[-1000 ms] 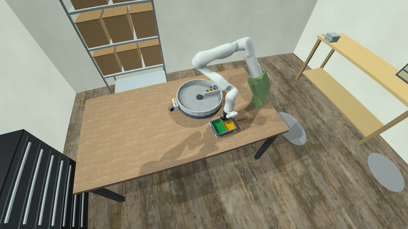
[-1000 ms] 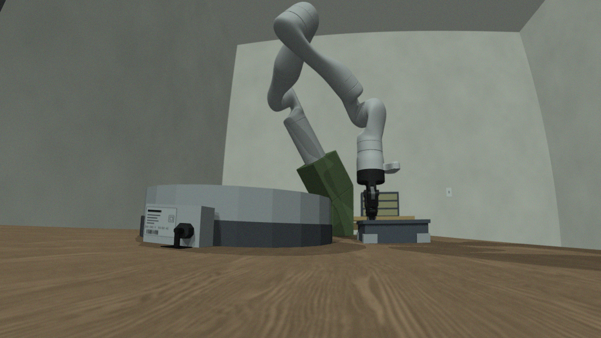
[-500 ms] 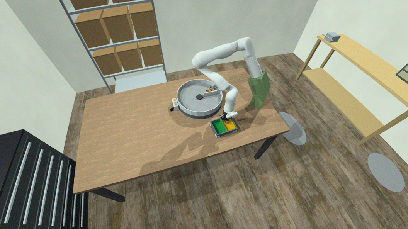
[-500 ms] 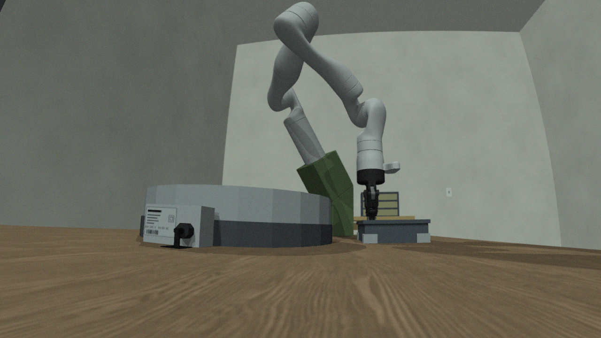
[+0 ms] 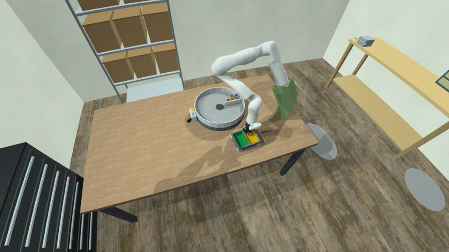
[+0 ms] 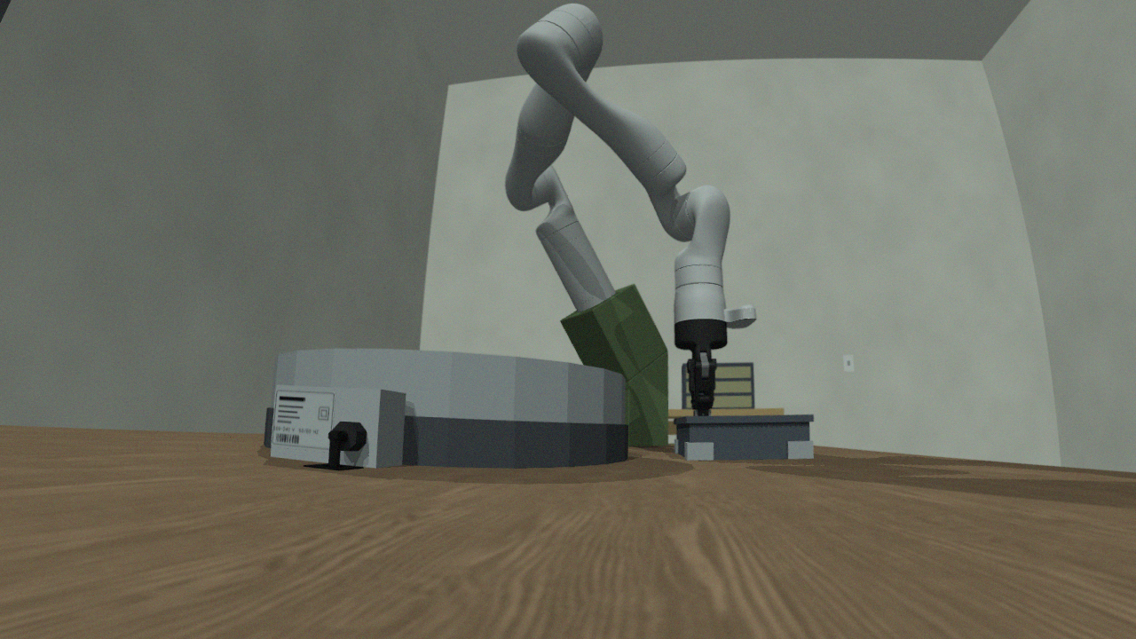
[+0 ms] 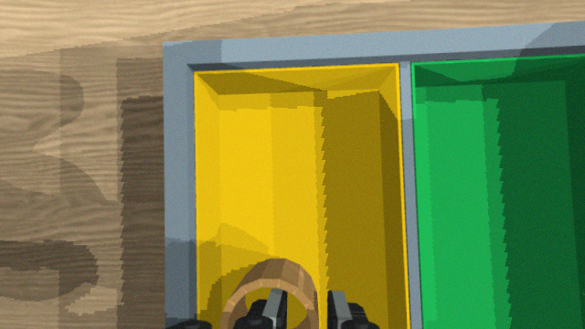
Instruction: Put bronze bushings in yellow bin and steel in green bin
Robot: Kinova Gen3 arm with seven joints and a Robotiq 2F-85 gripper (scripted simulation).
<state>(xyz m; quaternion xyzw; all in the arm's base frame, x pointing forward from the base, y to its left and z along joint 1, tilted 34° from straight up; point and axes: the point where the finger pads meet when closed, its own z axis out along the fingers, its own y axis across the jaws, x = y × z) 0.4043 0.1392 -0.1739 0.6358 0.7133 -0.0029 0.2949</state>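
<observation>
A bronze-brown, ring-shaped metal bushing [image 5: 250, 134] [image 7: 281, 270] stands within the walls of the yellow rectangular bin [image 5: 254, 138] [image 7: 247, 160], near its outer side (whether it touches the bottom, the views do not tell). The black two-finger gripper [image 5: 247, 129] [image 6: 703, 410] [image 7: 306, 312] points down over it, its fingers slightly spread and gripping nothing, one inside the ring and the other outside, with the bushing's wall between them. Alongside, across a grey divider, lies the green rectangular bin [image 5: 241, 138] [image 7: 457, 183], both set in a blue-grey tray [image 5: 250, 146] [image 6: 746, 438] [image 7: 177, 137]. Beside the tray, the round grey turntable [image 5: 210, 112] [image 6: 516, 389] carries small bronze bushings [image 5: 228, 99] and grey steel bushings [image 5: 237, 94], gathered by a straight pale fence [image 5: 233, 102]. The white jointed arm [image 5: 240, 56] [image 6: 627, 138] reaches over from an angular green pedestal [image 5: 285, 98] [image 6: 639, 350]. All share a brown wooden table [image 5: 139, 145] [image 6: 556, 556] [image 7: 69, 23], with a grey metal shelf rack [image 5: 121, 7] of cardboard boxes beyond.
</observation>
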